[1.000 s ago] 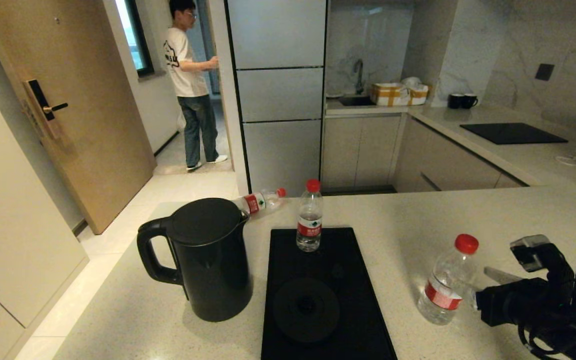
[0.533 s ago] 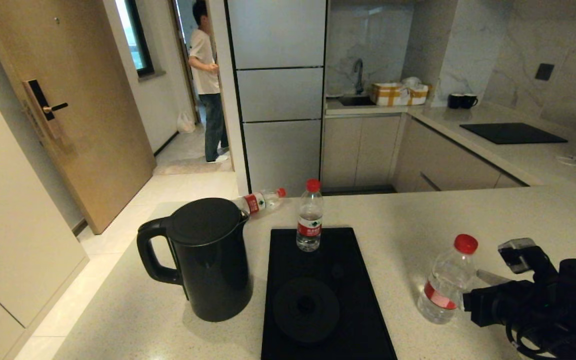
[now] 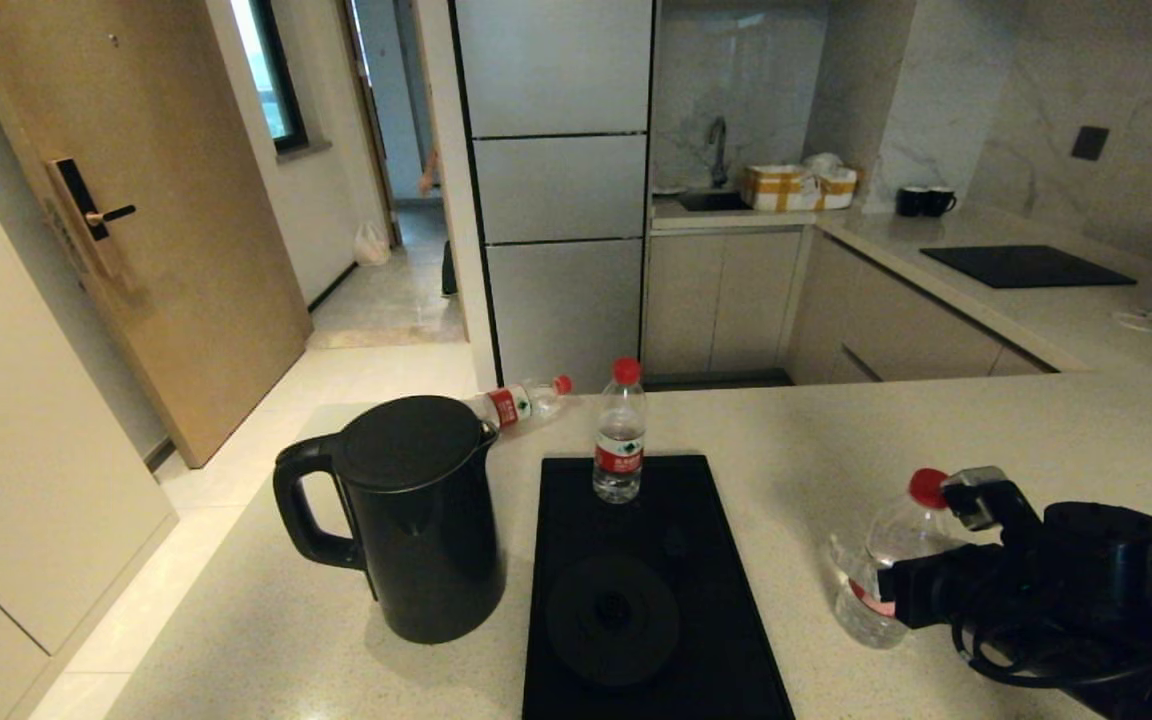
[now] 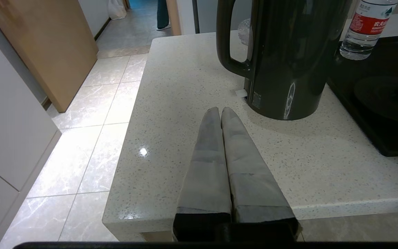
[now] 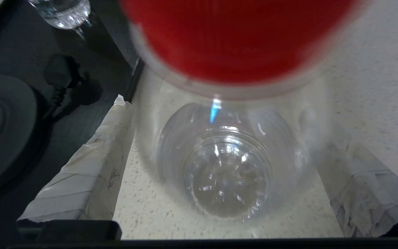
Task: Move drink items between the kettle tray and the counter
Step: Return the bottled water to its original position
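R tool (image 5: pixel 219 162) spread wide, taped fingers (image 5: pixel 81 180) either side of small clear plastic water bottle w/ red cap (image 3: pixel 881 565), not clamped on it; bottle upright on pale speckled stone worktop (image 3: pixel 936 430), right of flat black rectangular tray (image 3: pixel 726 640). 2nd bottle (image 3: pixel 620 440) upright at tray's far end; round base disc (image 3: pixel 613 618) bare. Tall glossy black kettle (image 3: pixel 416 520) on worktop, left of tray. 3rd bottle (image 3: pixel 524 402) lying down behind kettle. L tool (image 4: pixel 221 114) clenched, empty, near kettle.

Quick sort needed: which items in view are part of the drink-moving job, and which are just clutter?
Job items:
- kettle, on the counter
- kettle tray
- bottle on tray
- bottle between the fingers of the open right gripper
- lying bottle

Clutter:
- two mugs
- cooktop
- boxes by sink
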`<state>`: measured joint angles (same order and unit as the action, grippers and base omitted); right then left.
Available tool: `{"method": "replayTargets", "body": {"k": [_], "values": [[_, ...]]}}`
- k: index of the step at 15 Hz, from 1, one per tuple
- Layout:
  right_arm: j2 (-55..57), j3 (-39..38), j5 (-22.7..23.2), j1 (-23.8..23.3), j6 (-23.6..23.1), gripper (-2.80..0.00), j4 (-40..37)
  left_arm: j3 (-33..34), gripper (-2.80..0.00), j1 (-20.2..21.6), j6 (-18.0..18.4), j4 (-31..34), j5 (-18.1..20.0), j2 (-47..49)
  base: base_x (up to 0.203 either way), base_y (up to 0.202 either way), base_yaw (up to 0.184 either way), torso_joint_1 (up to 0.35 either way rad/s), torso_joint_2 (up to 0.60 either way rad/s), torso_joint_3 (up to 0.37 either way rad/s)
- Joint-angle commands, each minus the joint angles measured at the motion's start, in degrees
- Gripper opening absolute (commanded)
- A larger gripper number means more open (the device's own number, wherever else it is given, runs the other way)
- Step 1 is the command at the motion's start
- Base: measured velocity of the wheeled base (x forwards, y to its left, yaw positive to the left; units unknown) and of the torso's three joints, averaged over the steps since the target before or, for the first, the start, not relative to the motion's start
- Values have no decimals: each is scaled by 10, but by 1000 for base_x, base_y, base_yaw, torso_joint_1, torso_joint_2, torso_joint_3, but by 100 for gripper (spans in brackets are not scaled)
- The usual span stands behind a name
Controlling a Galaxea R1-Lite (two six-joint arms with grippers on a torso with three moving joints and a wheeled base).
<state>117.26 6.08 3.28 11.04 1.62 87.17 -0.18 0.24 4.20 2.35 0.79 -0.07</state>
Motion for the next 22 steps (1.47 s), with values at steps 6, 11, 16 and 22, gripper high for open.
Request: {"method": "replayTargets", "body": {"k": [6, 11, 16, 22], "values": [[43, 22, -2, -3, 3, -280, 5, 1, -280, 0, 0, 0, 0, 0, 0, 0, 0, 0, 0, 0], [21, 31, -8, 6, 2, -280, 2, 0, -280, 0, 0, 0, 0, 0, 0, 0, 0, 0, 0, 0], [-43, 240, -95, 92, -2, -280, -210, 1, -280, 0, 0, 0, 0, 0, 0, 0, 0, 0, 0, 0], [-2, 397, -107, 114, -3, -280, -332, 1, -280, 0, 0, 0, 0, 0, 0, 0, 0, 0, 0, 0]]}}
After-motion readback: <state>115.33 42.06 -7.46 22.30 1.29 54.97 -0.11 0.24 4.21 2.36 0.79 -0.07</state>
